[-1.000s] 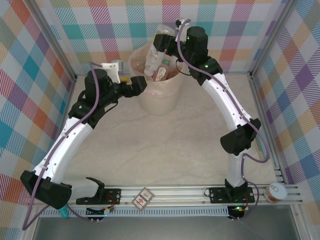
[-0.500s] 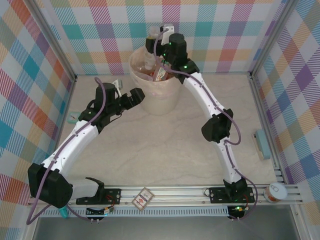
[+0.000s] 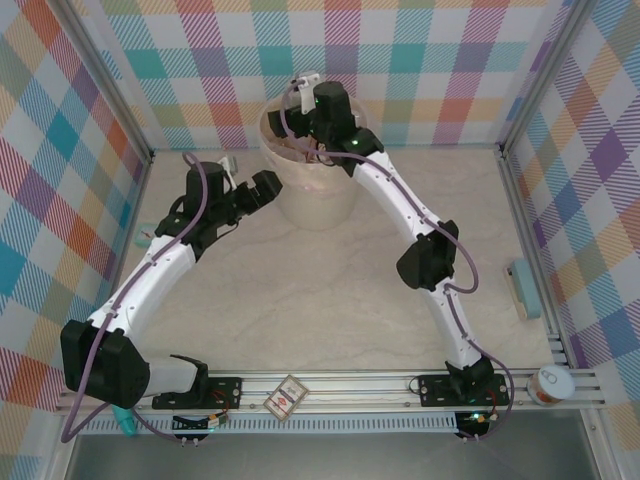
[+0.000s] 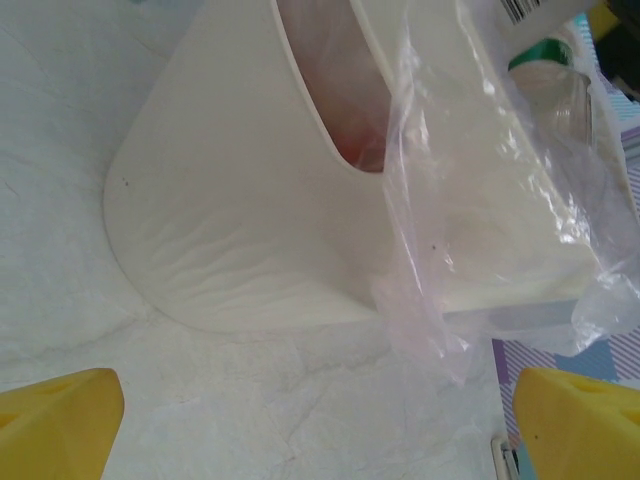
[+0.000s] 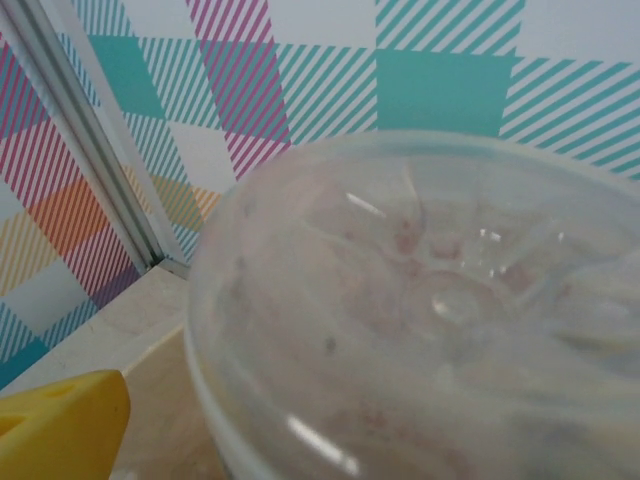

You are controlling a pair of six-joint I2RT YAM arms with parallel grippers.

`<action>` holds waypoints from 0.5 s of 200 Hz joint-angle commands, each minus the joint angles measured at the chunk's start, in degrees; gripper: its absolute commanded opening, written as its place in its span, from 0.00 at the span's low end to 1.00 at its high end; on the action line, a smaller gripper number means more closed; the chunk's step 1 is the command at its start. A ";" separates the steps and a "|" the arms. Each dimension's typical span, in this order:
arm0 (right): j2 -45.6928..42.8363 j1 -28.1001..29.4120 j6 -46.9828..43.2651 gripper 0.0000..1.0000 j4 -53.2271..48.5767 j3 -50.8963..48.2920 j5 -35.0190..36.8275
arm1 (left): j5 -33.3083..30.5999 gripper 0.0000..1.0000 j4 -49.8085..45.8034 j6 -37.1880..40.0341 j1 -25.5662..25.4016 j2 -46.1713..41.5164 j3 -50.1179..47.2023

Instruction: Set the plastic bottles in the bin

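A: Left side first?
B: I've got the left hand (image 3: 267, 186) spread wide and empty, well above the counter (image 3: 300, 300), just beside the bin (image 3: 322, 205).
A: Right?
B: Right hand (image 3: 300, 118) is over the bin mouth. Its finger (image 5: 60, 425) sits far out, clear of a clear bottle (image 5: 430, 300). Open. Bottles (image 3: 312, 150) are inside the bin.

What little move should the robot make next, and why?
Probably lift the right tool straight up, away from the bin. It hangs open over the bin's mouth, with a clear plastic bottle close before it, base first and seemingly let go, so its job there looks done.
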 commanded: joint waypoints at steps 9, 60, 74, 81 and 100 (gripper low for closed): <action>-6.99 0.23 -2.04 1.00 -0.29 2.81 1.16 | 2.08 0.99 0.34 1.45 2.01 0.04 2.32; -5.84 -1.82 2.00 0.92 5.23 4.65 2.39 | 2.04 0.99 -0.96 2.45 2.94 -1.19 2.07; -4.08 -3.07 4.34 0.81 5.99 6.73 1.37 | 1.97 0.99 -1.32 2.79 3.00 -1.52 1.90; -3.51 -3.48 5.04 0.74 6.02 7.38 0.96 | 1.87 0.99 -1.48 3.05 3.08 -1.69 1.82; -2.71 -3.89 6.04 0.62 4.60 7.17 0.34 | 1.69 0.99 -1.49 3.33 3.18 -2.19 1.16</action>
